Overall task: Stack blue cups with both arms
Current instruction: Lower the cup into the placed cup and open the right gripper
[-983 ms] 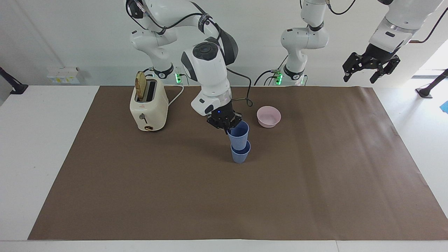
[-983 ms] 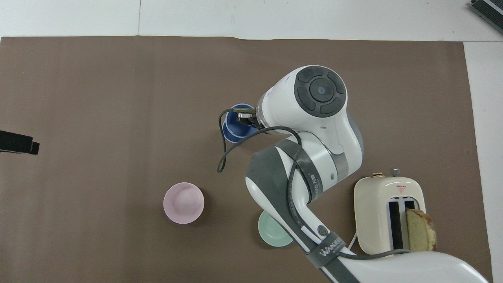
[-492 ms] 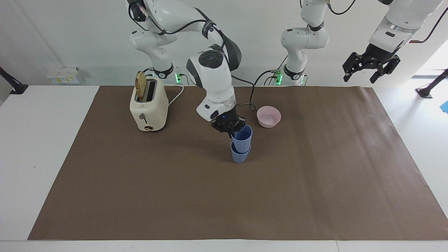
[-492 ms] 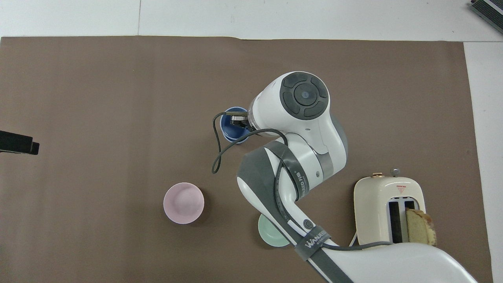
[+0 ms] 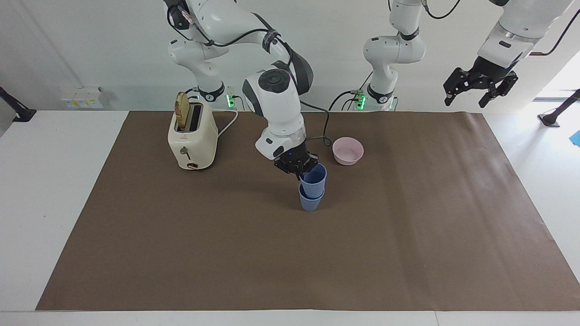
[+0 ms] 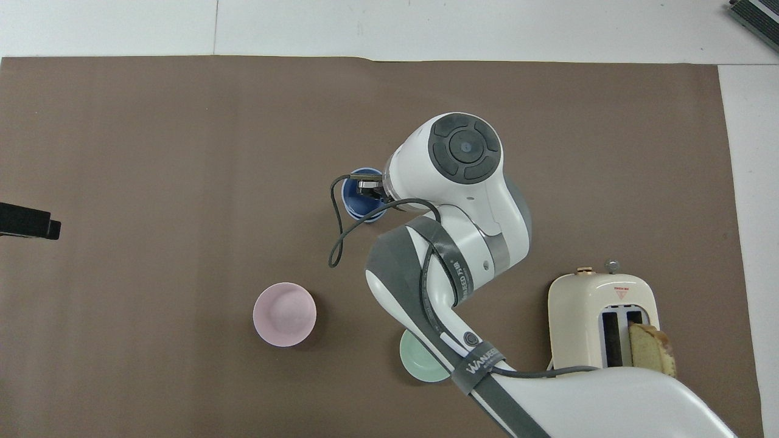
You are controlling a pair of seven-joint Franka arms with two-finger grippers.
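Two small matte blue tapered plastic cups sit near the middle of the brown paper-covered table (image 5: pixel 181 253), well in from every edge: the lower blue cup (image 5: pixel 311 201) stands upright on the paper and the upper blue cup (image 5: pixel 313 177) sits partway inside it, tilted slightly, with most of its wall showing above the lower rim. The right tool (image 5: pixel 300 168) is clamped shut on the upper cup's rim on the side toward the toaster, one finger reaching inside the cup; the white right arm (image 5: pixel 280 106) comes down to it from the robots' edge of the table. In the overhead view the right arm's wrist covers much of the cups, and only part of the upper blue cup's rim and inside (image 6: pixel 359 204) shows. The left tool (image 5: pixel 479 85) hangs high in the air off the table's corner at the left arm's end, by the robots' edge, fingers spread wide and holding nothing; that arm waits. A pale pink round bowl (image 5: pixel 348 151) sits nearer the robots' edge than the cups, toward the left arm's end. A mint-green bowl (image 6: pixel 420 364), partly hidden under the right arm, lies close to the robots' edge. A cream two-slot toaster (image 5: pixel 192 136) with a slice of bread (image 5: pixel 182 111) upright in one slot stands near the robots' edge toward the right arm's end.
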